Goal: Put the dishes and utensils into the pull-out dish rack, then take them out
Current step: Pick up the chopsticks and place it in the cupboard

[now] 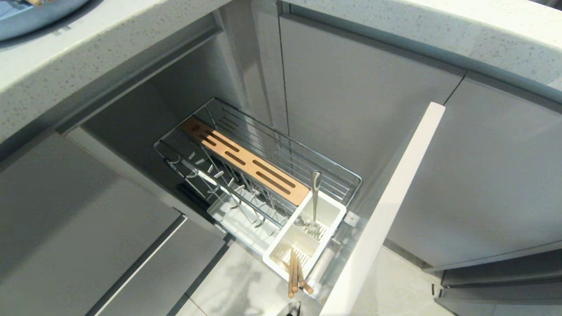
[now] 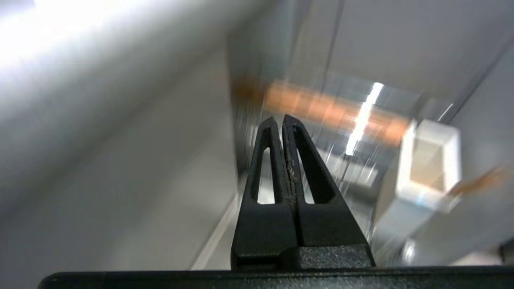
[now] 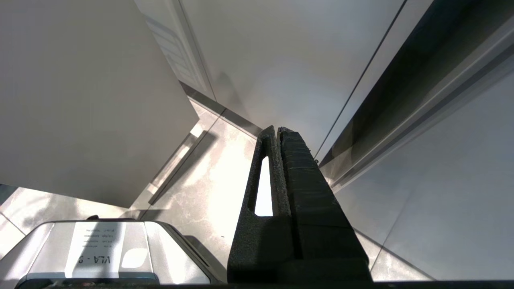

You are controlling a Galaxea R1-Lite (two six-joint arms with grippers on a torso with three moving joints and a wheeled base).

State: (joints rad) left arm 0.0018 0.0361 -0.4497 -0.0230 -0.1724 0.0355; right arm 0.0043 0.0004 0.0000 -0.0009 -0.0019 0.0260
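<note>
While the pull-out dish rack (image 1: 263, 171) sits open with chopsticks (image 1: 295, 274) and spoon (image 1: 315, 197) in its caddy (image 1: 303, 237), both hands, left hand (image 2: 280, 120) and right hand (image 3: 277, 130), are pinched closed, gripping nothing

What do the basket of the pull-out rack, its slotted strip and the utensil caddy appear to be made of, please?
The basket looks like chrome-plated steel wire: thin, shiny, reflective rods. The slotted strip seems to be wood, warm tan and matte, though a laminate is possible. The utensil caddy appears to be white moulded plastic, smooth and opaque.

Speckled countertop (image 1: 109, 48), grey cabinet doors (image 1: 369, 114), marble floor (image 1: 237, 281)
</note>
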